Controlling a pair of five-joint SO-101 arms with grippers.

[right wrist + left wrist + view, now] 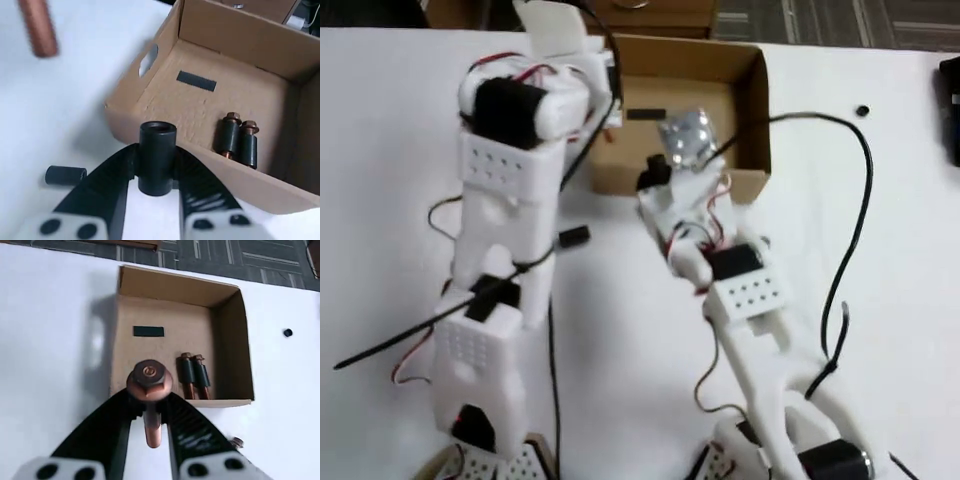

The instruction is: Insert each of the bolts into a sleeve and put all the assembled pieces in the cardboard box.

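No text, number or sign can be read; a dark strip [148,332] is seen on the cardboard box [227,340] floor, illegible.

- The bolt [149,380] in the left claw [149,405] is gleaming like copper-toned metal, with a glossy flanged head and a shank that is looking smooth.
- The left claw's fingers [192,425] are looking like matt black plastic with fine ridges on the inner faces, and the body behind them is showing white plastic.
- The sleeve [157,150] in the right claw [156,175] is showing a black, smooth, dull surface.
- The cardboard box [235,35] is showing brown, matt cardboard, and its floor is looking slightly dimpled and rough.
- The two assembled pieces [240,140] inside are pairing shiny copper-toned metal with matt black sleeves.
- The counter [50,340] is looking white and smooth.
- The arm shells [500,170] are showing white plastic.
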